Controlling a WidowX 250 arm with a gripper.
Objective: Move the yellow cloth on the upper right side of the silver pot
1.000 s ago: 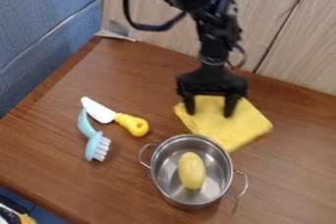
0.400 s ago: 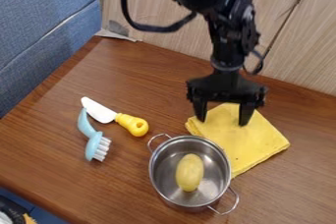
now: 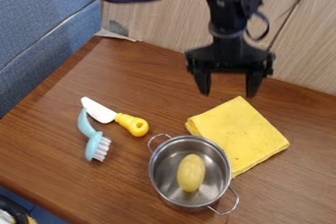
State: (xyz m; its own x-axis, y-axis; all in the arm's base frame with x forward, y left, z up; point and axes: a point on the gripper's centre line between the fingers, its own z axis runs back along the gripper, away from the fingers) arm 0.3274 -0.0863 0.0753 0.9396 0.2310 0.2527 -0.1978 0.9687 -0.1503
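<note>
My gripper (image 3: 228, 93) hangs open above the back of the table, its two fingers wide apart with nothing between them, just beyond the cloth's far corner. The folded yellow cloth (image 3: 242, 132) lies flat on the wood at the upper right of the silver pot (image 3: 157, 179), its lower left edge right beside the pot's rim. Inside the pot lies a yellow oval object (image 3: 191, 173).
Left of the pot are a toy knife (image 3: 133, 125) with a yellow handle and a light blue brush (image 3: 94, 144) with white bristles. A wooden panel (image 3: 157, 21) stands behind the table (image 3: 141, 75), and a blue padded surface (image 3: 46, 26) at the left.
The gripper has moved right, then risen off the cloth. The cloth has shifted right and slightly down. The pot has turned a little, its handles now at different angles.
</note>
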